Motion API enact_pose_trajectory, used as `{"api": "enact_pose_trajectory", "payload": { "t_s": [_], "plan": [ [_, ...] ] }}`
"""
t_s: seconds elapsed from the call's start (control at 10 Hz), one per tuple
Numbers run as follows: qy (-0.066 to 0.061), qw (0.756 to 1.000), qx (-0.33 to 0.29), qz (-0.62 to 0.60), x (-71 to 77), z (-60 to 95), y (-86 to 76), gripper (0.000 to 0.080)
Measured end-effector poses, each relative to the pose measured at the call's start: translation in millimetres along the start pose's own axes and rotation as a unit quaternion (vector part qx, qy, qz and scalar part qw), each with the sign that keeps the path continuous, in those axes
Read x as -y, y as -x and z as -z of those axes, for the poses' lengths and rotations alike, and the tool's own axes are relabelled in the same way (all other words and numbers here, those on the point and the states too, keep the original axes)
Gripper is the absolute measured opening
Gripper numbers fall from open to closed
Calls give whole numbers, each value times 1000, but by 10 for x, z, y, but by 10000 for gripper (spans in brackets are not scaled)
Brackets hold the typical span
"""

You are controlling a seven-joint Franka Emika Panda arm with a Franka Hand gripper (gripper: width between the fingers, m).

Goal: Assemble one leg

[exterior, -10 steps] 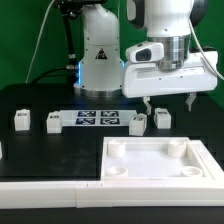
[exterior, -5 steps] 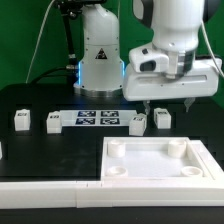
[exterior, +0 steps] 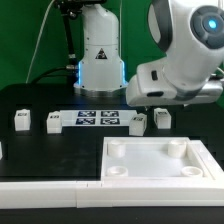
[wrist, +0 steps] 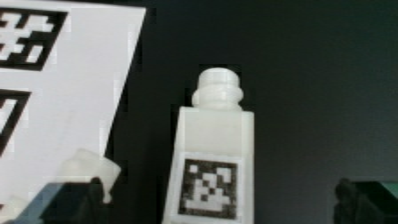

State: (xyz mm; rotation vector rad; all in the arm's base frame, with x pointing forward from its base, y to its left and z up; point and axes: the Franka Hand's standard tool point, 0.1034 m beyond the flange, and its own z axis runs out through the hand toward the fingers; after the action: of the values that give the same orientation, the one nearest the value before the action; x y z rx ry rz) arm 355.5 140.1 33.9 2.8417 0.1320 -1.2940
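Several white legs stand on the black table in the exterior view, two left of the marker board (exterior: 20, 119) (exterior: 52, 122) and two right of it (exterior: 138, 122) (exterior: 161, 117). The white hand (exterior: 176, 84) is tilted and hangs over the right pair, and its fingertips are hard to make out there. In the wrist view my gripper (wrist: 222, 196) is open. One leg (wrist: 217, 140), with its round peg and marker tag (wrist: 214, 186), lies between the two fingers (wrist: 71, 190). The fingers stand apart from it.
The marker board (exterior: 97, 119) lies mid-table and also shows in the wrist view (wrist: 63, 70), close beside the leg. The large white tray-like part (exterior: 160, 165) sits at the front. The robot base (exterior: 98, 55) stands behind.
The hand has tilted while staying over the right pair of legs. The parts on the table have not moved.
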Motion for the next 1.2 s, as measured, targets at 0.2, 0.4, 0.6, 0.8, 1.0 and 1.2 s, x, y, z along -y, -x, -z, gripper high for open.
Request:
{"api": "enact_pose_trajectory", "payload": {
  "t_s": [0.2,0.4,0.6,0.8,1.0,1.2],
  "plan": [
    [5,993,114,0,-30,-69,83,649],
    [4,993,114,1,-12,-95,4,649],
    [3,994,114,1,-12,-137,-19,649],
    [4,994,111,1,1,-195,-63,649],
    [6,994,113,0,17,-221,-54,649],
    [7,993,114,1,18,-231,-48,649]
  ]
}}
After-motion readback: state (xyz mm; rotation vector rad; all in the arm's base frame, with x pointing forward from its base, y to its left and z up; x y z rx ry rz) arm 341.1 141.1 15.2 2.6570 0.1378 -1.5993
